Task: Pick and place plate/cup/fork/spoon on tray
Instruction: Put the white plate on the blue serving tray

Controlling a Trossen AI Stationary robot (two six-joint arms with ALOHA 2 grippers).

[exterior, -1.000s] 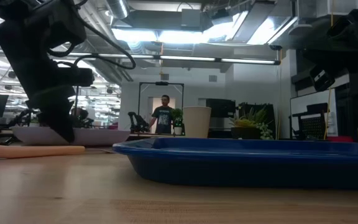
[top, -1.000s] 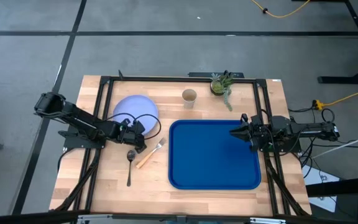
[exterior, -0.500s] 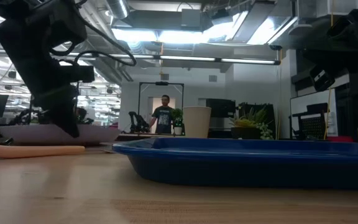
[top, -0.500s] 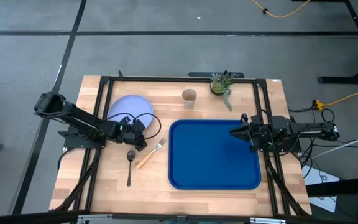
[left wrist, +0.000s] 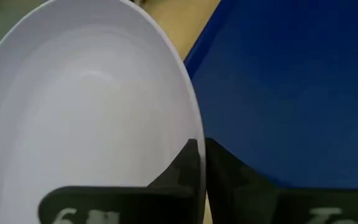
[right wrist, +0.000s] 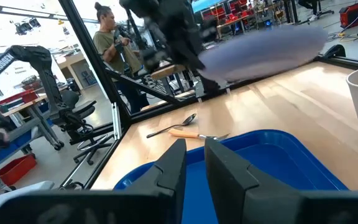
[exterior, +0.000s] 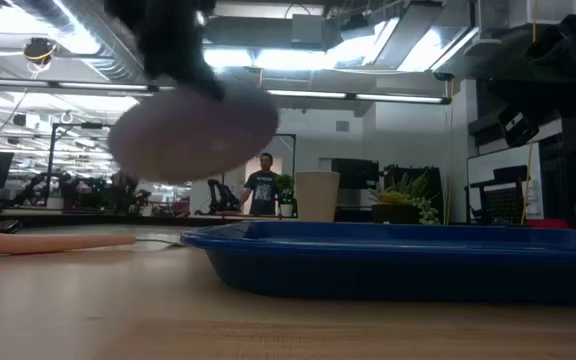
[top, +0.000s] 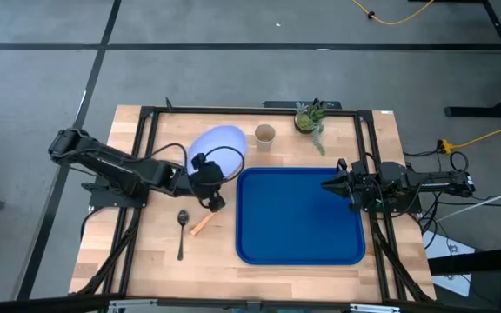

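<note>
- Landmark throughout: the tray [top: 301, 217], deep blue, on the right half of the table [top: 259, 269].
- Spoon [top: 181, 231]: flat on the wood, well left of the tray, the leftmost utensil.
- Fork [top: 200, 225]: between spoon and tray, just left of the tray's left rim; only the orange handle shows from above, the tines are under the left arm.
- Left gripper [top: 205, 174]: near the tray's far-left corner, fingers pinched on the rim of the plate [top: 217, 143]. The left wrist view shows one finger over and one under the edge.
- Plate: lifted clear of the table. In the low view it hangs above the table line with no support under it, tilted. It sits just off the tray's far-left corner, not yet over the blue.
- Step in hand, as I judge it: carrying the plate to the tray; first of four items, nothing is in the tray yet.
- Next move calls for: travel rightward until the plate is over the tray floor, level it, lower it past the raised rim, then release. The edge grip looks thin, so a slip is the risk.
- Cup [top: 264, 135]: upright, beyond the tray's far edge, just right of the plate.
- Right gripper [top: 337, 184]: waiting over the tray's right rim, fingers narrowly apart, holding nothing.
</note>
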